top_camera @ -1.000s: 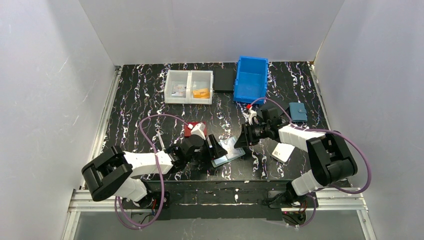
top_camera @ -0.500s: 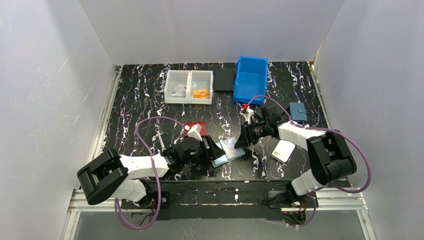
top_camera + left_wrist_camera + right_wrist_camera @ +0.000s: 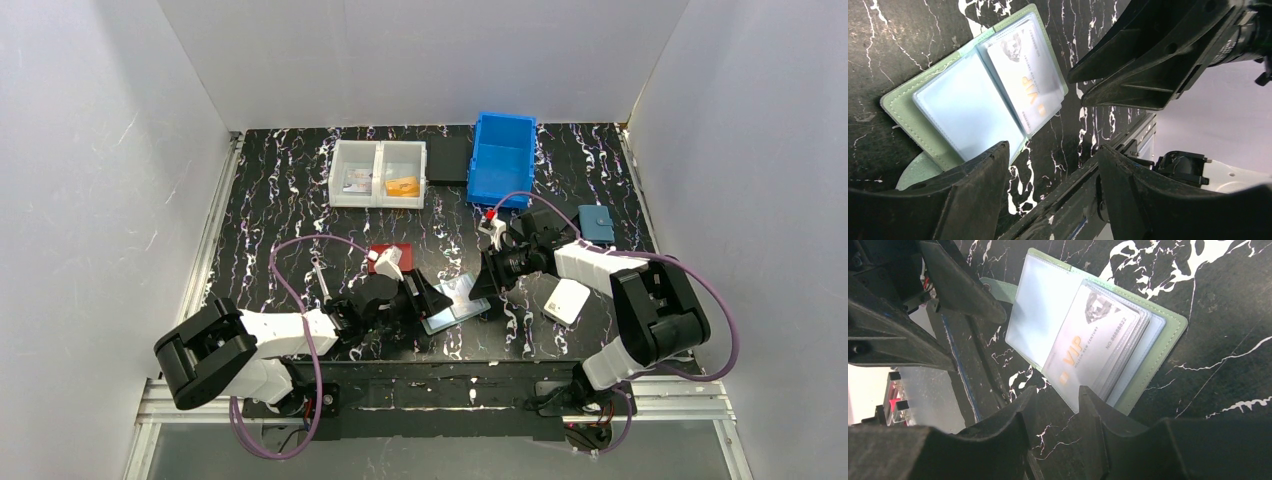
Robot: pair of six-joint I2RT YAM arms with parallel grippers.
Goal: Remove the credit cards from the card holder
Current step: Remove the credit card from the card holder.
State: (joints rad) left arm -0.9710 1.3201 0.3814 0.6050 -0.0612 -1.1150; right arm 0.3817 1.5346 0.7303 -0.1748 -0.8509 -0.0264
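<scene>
**Open card holder between two claws, before extraction of a card.**

The card holder (image 3: 455,300), a sage-green folding wallet, is laid open and flat on the black marbled counter (image 3: 290,200), near its front edge and between the two arms. The left claw (image 3: 428,297) is set just beside the leaf with the empty clear sleeve. The right claw (image 3: 492,283) is set just beside the leaf with the stacked sleeves, and is therefore judged the nearer to the card.

In the left wrist view, the left claw (image 3: 1053,148) is shown released, its jaws wide apart with nothing between them, and the card holder (image 3: 898,102) lies directly ahead of it. In the right wrist view, the right claw (image 3: 1057,389) is shown with jaws parted only narrowly and nothing clamped. The lower short edge of the sleeves is met at its tips, but whether contact is made cannot be told.

The topmost credit card (image 3: 1093,337) is a pale silver-grey one. Its long axis runs away from the right claw, so the short end is presented to that claw. A pull along this axis is judged to be what the coming move calls for, with the green cover (image 3: 1168,330) held down by the other arm.

Legible writing on the card: "VIP" in orange, "NO.88888822" as far as can be read, and a line of small capitals ending in "CENTURY". A printed emblem at the far end cannot be made out.

An orange card (image 3: 403,185) is seen in the white divided tray (image 3: 352,160) at the back.
</scene>
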